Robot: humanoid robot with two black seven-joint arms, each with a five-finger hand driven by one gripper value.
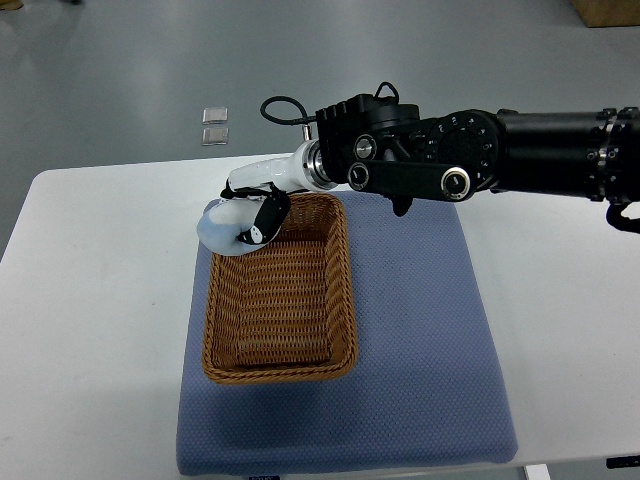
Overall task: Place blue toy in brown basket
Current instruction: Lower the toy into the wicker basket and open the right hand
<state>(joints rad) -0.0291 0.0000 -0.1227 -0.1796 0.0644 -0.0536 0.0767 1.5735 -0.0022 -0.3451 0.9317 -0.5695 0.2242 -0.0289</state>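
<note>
A pale blue toy (220,228) hangs over the far left corner of the brown wicker basket (282,370), held in my right hand (250,215). The hand's white and black fingers are curled around the toy. My right arm reaches in from the right edge, across the far end of the basket. The basket's inside shows nothing in it. The left arm is out of view.
The basket rests on a blue mat (430,340) on a white table (90,330). Two small clear items (214,125) lie on the grey floor beyond the table's far edge.
</note>
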